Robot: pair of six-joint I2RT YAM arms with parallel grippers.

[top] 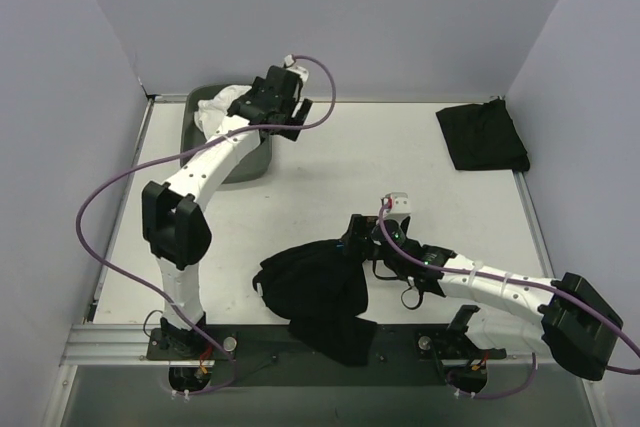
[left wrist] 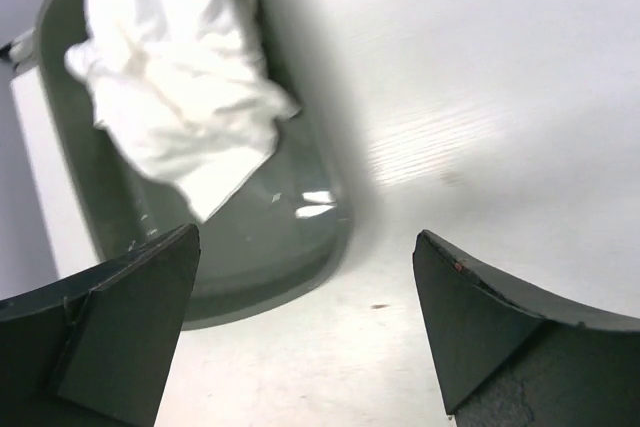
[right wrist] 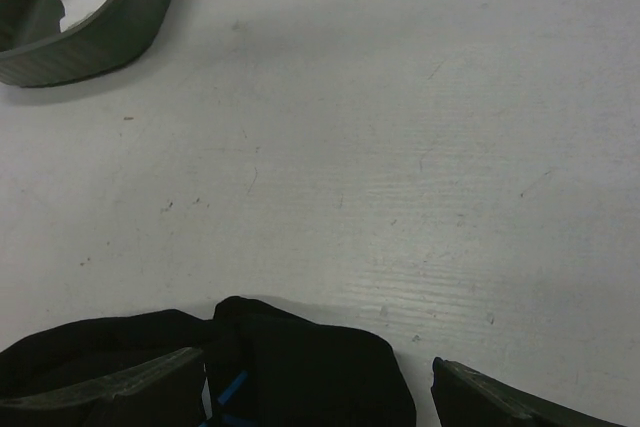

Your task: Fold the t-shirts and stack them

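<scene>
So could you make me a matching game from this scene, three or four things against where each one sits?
1 white cloth
2 folded black t-shirt
3 crumpled black t-shirt
4 left gripper

A far right of the table
B above the tray's edge, open
C in the tray
D near edge, beside the right gripper

Pairs: 1-C, 2-A, 3-D, 4-B.

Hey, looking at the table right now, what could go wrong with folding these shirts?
The crumpled black shirt drapes over the front rail, so a pull might drag it off or snag it. The open right gripper sits at bunched folds and may pinch several layers. The open left gripper hovers by the tray of white cloth, which is the wrong item.
</scene>
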